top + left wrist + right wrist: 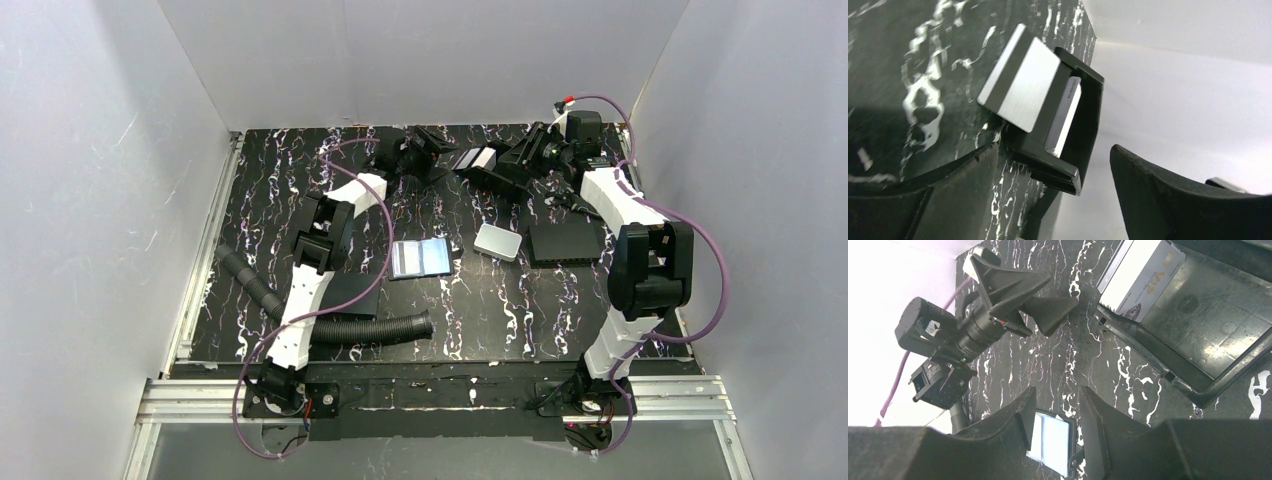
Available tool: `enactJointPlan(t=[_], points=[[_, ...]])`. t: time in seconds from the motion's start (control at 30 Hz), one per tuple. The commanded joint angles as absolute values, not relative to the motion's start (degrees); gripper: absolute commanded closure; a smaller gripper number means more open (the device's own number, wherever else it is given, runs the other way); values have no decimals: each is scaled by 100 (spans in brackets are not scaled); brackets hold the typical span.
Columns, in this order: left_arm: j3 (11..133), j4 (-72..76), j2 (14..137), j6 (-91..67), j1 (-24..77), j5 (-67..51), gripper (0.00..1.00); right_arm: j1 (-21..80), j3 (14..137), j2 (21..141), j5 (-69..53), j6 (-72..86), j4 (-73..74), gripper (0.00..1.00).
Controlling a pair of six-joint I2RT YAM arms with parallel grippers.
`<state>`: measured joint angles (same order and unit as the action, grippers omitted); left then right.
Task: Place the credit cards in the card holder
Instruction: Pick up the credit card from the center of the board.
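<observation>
Left gripper (436, 158) hangs at the far edge, jaws wide and empty. The credit cards (420, 258) lie in the black box to its right. The box shows a pale card (1023, 82) poking leftward, probably its next reach. Right gripper (1056, 390) sits half-spread, seemingly gripping nothing.

box: matt black | card (1021, 83): brushed silvery sheen | table (883, 50): glossy marbled
</observation>
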<state>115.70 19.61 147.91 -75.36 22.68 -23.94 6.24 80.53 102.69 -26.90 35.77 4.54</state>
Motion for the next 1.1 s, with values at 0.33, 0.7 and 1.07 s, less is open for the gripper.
enactJointPlan(t=[0.33,0.7,1.07], points=[[10985,2326,14436,-9753,2559,-1660,23,642,7945,10037,-2610,3548,235,54],[10364,2320,14252,-9766,2732,-749,30,642,7919,10010,-2623,3548,181,54],[10411,2186,14439,-9472,2965,390,38,642,7914,9998,-2597,3576,151,54]])
